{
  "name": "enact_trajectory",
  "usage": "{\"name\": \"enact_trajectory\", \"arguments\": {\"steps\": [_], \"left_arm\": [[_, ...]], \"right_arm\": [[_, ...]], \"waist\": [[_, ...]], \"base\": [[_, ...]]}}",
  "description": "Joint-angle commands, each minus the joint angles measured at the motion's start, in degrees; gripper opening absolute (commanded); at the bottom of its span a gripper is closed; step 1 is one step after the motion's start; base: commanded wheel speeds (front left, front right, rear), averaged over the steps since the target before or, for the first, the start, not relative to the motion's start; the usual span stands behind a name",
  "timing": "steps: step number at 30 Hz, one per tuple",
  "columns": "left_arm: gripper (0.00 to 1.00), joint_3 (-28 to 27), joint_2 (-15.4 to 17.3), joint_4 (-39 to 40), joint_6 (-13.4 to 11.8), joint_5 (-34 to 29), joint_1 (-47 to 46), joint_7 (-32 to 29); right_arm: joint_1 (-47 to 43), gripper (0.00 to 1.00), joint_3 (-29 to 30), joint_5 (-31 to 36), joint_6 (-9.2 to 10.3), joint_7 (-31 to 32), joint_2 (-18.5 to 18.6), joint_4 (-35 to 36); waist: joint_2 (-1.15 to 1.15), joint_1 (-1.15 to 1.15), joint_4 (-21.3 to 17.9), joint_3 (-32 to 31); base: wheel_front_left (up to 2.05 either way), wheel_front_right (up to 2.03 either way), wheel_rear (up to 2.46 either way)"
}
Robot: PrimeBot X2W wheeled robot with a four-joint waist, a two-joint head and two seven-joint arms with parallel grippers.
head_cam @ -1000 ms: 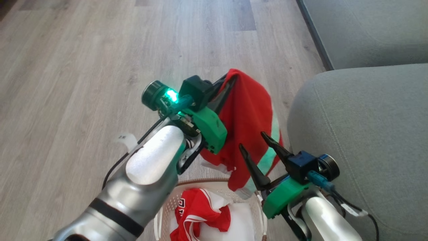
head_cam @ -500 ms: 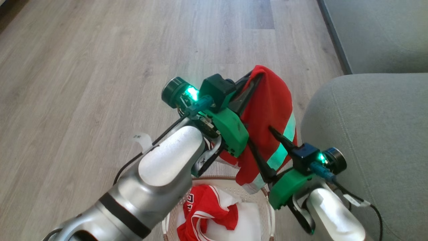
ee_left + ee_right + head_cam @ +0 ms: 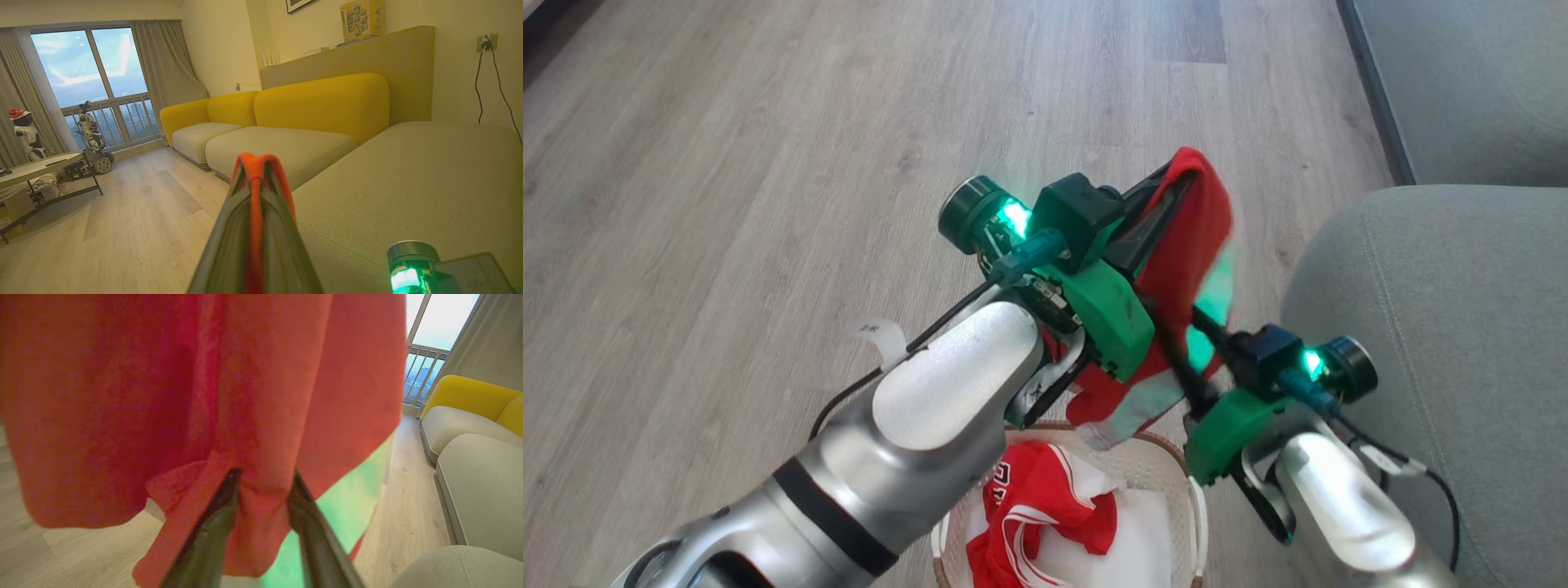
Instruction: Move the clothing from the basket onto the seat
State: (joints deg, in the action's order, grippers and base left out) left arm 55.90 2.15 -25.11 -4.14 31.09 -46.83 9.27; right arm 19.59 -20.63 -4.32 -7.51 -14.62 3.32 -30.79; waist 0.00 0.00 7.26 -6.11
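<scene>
Hanging above the basket [image 3: 1135, 469], which holds a second red piece [image 3: 1045, 510] on a white sheet [image 3: 1147, 543], the red garment [image 3: 1188, 237] has my right gripper [image 3: 264, 475] straddling a low fold, jaws apart, and my left gripper [image 3: 255, 163] clenched on its top edge. I'd close the right fully before opening the left and swinging the right alone across to the seat [image 3: 1437, 327] beside it, clearing the rounded edge. Hem's blurred, green glare washes out the pale panel, basket's cut off.
</scene>
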Motion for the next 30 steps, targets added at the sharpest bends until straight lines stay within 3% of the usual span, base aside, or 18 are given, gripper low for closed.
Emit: {"name": "enact_trajectory", "arguments": {"steps": [1,11,12,14,15,16,26,30], "left_arm": [[0.00,-1.8,0.7,1.3,-0.7,0.4,-4.2,0.5],[0.00,-3.2,2.0,-3.2,-1.3,2.1,-2.2,2.0],[0.11,-3.5,2.3,-3.6,-1.4,2.4,-1.9,2.3],[0.60,-4.1,2.7,-4.3,-1.6,2.8,-1.1,2.9],[0.90,-4.4,3.0,-4.6,-1.7,3.0,-0.6,3.2],[1.00,-4.7,3.2,-4.9,-1.9,3.1,-0.2,3.6],[1.00,-6.2,4.2,-5.8,-2.8,3.5,5.7,5.4],[1.00,-6.2,4.6,-5.2,-3.1,2.9,9.2,5.6]], "right_arm": [[4.2,0.00,-0.8,-0.5,0.02,-0.4,-0.4,1.5],[3.8,0.00,0.6,-1.8,0.02,-0.4,-0.4,2.7],[3.7,0.00,0.9,-1.9,0.02,-0.4,-0.4,3.0],[3.6,0.00,1.9,-2.1,0.02,-0.4,-0.4,3.9],[3.6,0.00,2.5,-2.0,0.02,-0.4,-0.4,4.3],[3.7,0.00,3.2,-1.9,0.02,-0.4,-0.4,4.7],[4.1,0.00,11.1,1.2,0.02,-0.4,-0.4,8.5],[2.9,0.00,15.8,4.0,0.02,-0.4,-0.4,9.4]], "waist": [[0.00,0.00,0.1,0.1],[0.00,0.00,-1.8,0.3],[0.00,0.00,-2.2,0.3],[0.00,0.00,-3.1,0.2],[0.00,0.00,-3.5,0.2],[0.00,0.00,-4.0,0.3],[0.00,0.00,-9.7,0.9],[0.00,0.00,-13.9,1.3]], "base": [[0.00,0.00,0.00],[0.00,0.00,0.00],[0.00,0.00,0.00],[0.00,0.00,0.00],[0.00,0.00,0.00],[0.00,0.00,0.00],[0.00,0.00,0.00],[0.00,0.00,0.00]]}}
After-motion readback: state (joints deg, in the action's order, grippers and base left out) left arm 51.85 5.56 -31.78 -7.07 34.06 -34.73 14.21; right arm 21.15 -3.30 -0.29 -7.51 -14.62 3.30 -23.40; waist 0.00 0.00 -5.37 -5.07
